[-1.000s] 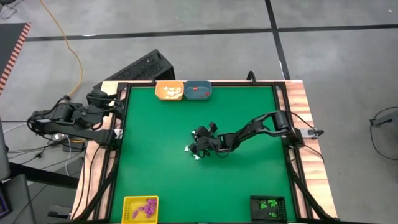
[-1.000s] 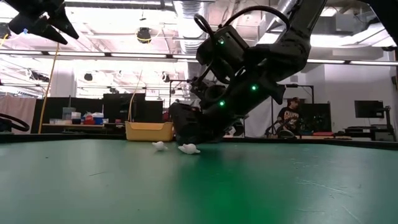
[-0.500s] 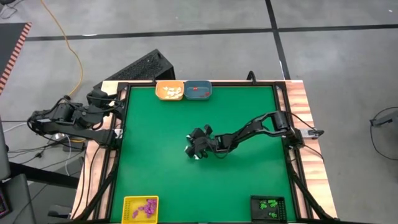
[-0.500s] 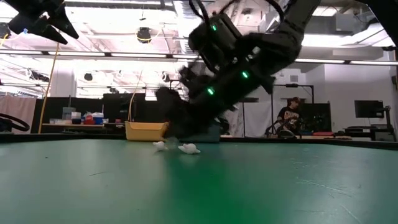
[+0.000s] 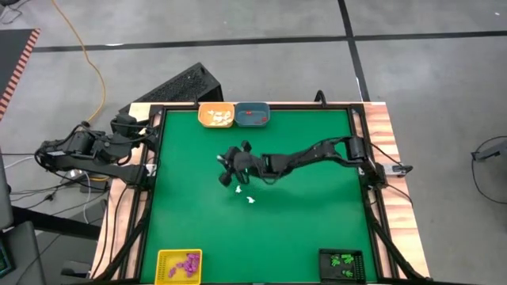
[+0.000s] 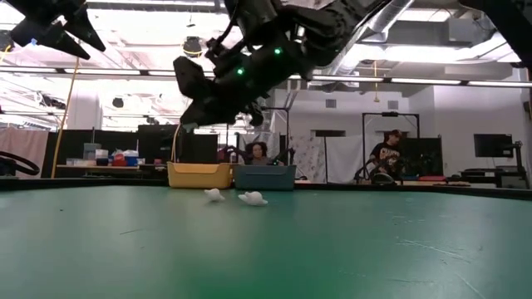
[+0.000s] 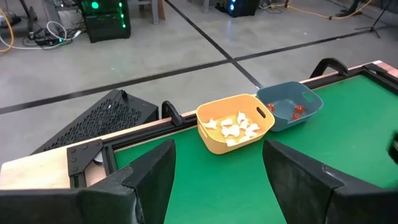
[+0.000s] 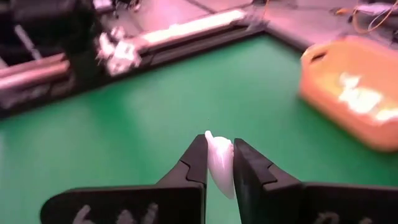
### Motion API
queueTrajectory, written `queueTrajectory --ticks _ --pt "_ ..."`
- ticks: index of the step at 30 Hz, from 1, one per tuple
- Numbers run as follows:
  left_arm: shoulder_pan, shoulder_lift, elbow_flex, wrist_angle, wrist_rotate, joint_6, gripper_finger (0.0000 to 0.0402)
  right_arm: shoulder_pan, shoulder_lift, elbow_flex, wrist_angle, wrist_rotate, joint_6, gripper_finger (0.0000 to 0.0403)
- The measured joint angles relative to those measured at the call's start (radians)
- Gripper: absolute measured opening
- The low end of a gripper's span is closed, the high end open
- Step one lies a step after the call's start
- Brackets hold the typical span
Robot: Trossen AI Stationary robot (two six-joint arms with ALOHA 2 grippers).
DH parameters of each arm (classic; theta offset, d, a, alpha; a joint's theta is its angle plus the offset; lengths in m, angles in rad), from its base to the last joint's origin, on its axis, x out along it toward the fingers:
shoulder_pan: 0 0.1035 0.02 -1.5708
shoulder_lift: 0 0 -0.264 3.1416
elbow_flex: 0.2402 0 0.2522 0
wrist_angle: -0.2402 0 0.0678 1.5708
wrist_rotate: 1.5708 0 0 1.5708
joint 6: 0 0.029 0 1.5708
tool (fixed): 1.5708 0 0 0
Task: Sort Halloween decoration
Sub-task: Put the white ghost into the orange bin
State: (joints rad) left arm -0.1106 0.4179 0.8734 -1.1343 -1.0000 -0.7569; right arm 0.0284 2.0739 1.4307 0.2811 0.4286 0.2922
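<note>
I see a smooth, slightly glossy white plastic trinket (image 8: 219, 163) between matt black fingers (image 8: 194, 163). The green table (image 5: 317, 229) looks matt, perhaps felt; its rim at three o'clock is wood-grained.

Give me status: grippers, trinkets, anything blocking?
Right gripper shut on a white trinket, lifted above the mat. Left gripper open, parked off the table's left edge. Two white trinkets loose mid-mat. Path to orange tray clear.
</note>
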Motion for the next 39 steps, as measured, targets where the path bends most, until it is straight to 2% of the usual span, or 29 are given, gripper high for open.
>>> queueTrajectory --ticks 13,21,31,39 --pt "0.0 0.0 0.0 0.0 -0.007 -0.02 0.0231 -0.246 0.008 0.157 0.004 -0.056 -0.065 0.0054" --pt "0.0 0.0 0.0 0.0 -0.033 -0.019 0.0231 -0.352 0.037 0.169 0.066 -0.12 -0.046 0.0054" --pt "0.0 0.0 0.0 -0.001 -0.055 -0.015 0.0231 -0.386 0.186 0.291 0.044 -0.141 0.017 0.0044" --pt "0.0 0.0 0.0 -0.001 -0.055 -0.015 0.0231 -0.417 0.206 0.332 -0.072 -0.119 0.106 0.0043"
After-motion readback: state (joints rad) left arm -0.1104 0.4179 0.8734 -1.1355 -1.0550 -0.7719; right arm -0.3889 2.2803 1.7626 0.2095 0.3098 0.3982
